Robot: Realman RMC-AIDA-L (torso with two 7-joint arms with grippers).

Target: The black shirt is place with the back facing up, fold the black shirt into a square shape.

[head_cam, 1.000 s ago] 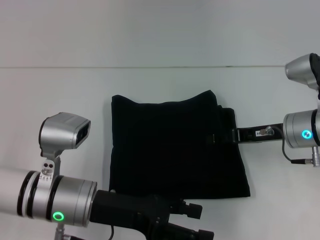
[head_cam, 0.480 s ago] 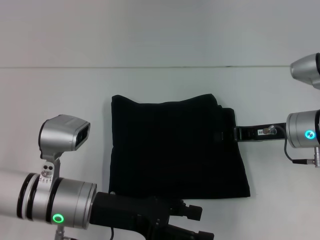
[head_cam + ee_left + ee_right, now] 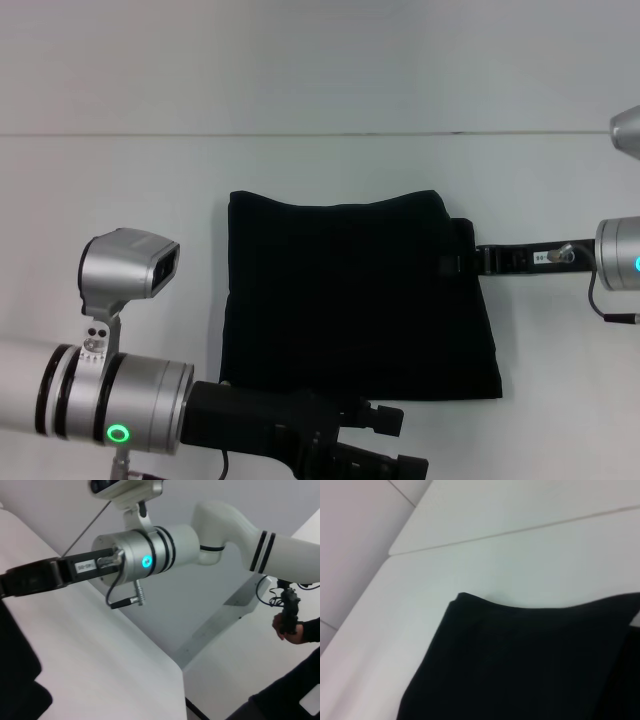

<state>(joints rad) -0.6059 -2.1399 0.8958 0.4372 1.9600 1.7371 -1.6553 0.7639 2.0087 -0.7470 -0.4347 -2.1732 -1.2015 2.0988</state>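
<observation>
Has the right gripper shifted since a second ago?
Yes. The right gripper has moved outward to the robot's right, judged against the table's far edge, dragging the soft black shirt slightly.

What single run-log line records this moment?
black shirt: folded, roughly square | right end effector: at its right edge | left end effector: near front edge

A robotics lab: bare white table [image 3: 130,180], plain grey wall [image 3: 210,600], onlooker's hand [image 3: 286,627].

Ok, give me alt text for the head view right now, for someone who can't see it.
A black shirt, folded into a rough square, lies flat on a white table. The right gripper reaches in from the right to the shirt's right edge; the left gripper hovers at the near edge.
</observation>
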